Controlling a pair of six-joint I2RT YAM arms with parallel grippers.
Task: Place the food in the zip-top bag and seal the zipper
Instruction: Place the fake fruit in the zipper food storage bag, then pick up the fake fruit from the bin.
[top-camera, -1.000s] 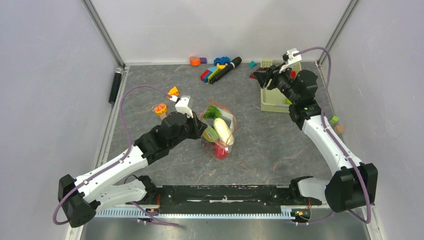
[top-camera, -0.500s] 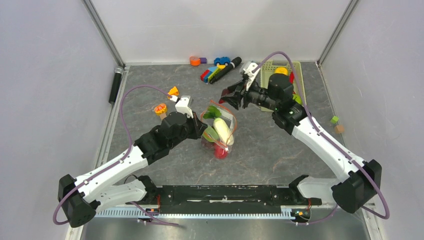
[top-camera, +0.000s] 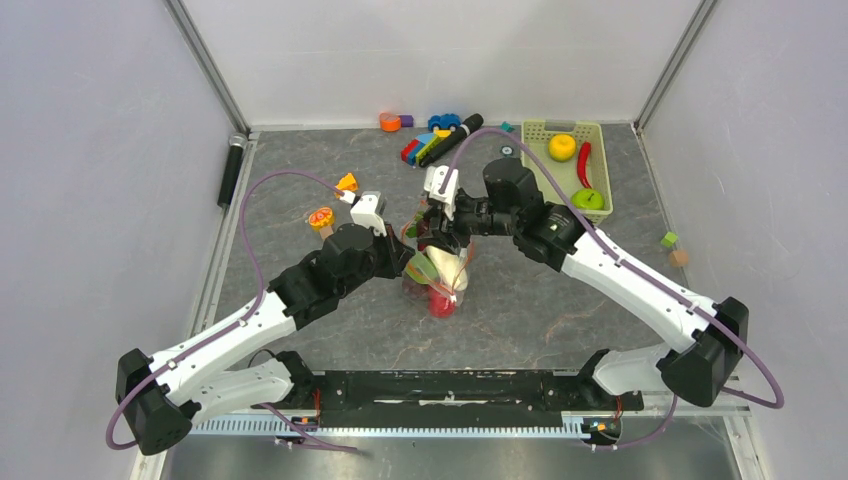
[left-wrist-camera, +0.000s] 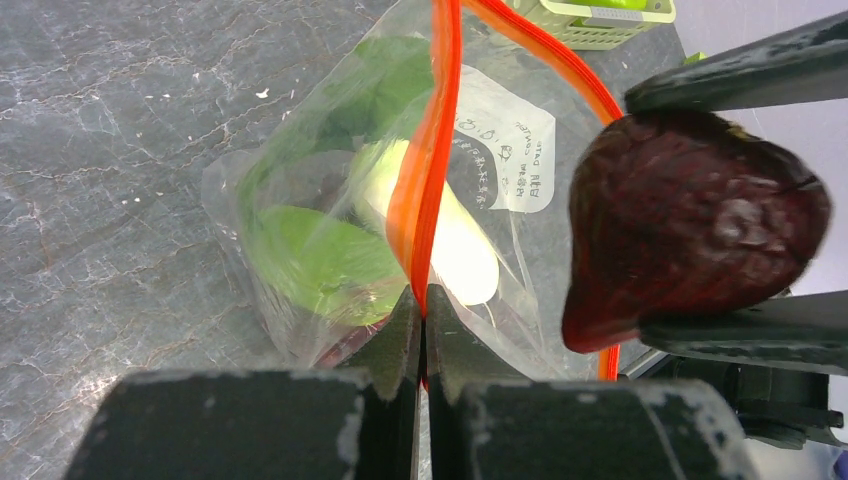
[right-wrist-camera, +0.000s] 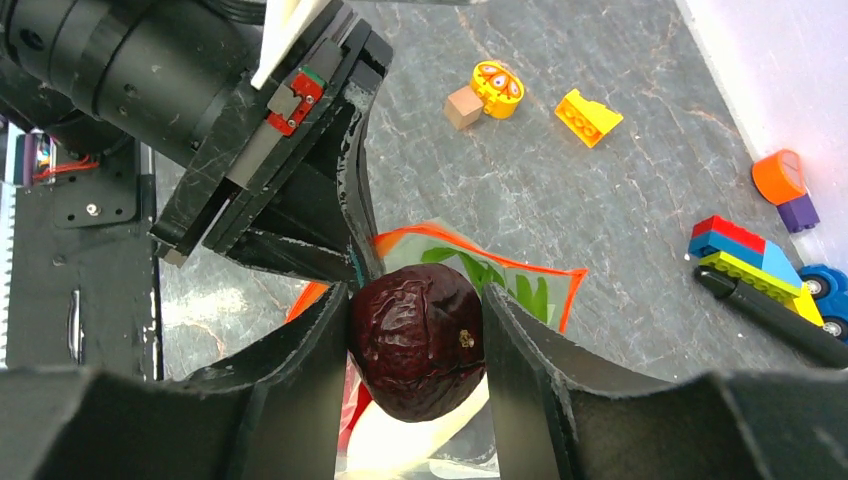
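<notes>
- The dark red wrinkled fruit (right-wrist-camera: 418, 340) is in the lower middle of the right wrist view. It hangs right above the mouth of the zip-top bag (left-wrist-camera: 300, 200).
- Your right gripper (right-wrist-camera: 415, 295) is about half open, with a finger pressed on each side of the wrinkled fruit.
- The fruit looks light, hard and bumpy, so I think it could slip. A hold around its fat middle, like now, looks best.
- The bag sits in the middle of the top view. It looks thin, soft and crinkly, so it will likely flop if you let go.
- The best place to hold it is the stiff red-orange zipper (left-wrist-camera: 440, 120). Your left gripper (left-wrist-camera: 422, 310) is closed tight on that strip, at the bottom middle of the left wrist view. This helps the mouth stand open.
- Inside the bag you can see a white radish (left-wrist-camera: 460, 250), green leafy food (left-wrist-camera: 320, 260) and something red (top-camera: 441, 303) at the low end.
- The pale green basket (top-camera: 530, 150) is in the upper right of the top view, well apart from the bag. It has a yellow fruit (top-camera: 562, 146), a red chili (top-camera: 584, 165) and a green fruit (top-camera: 587, 198) in it.
- Those three are not yet bagged, and the zipper is not yet shut.
</notes>
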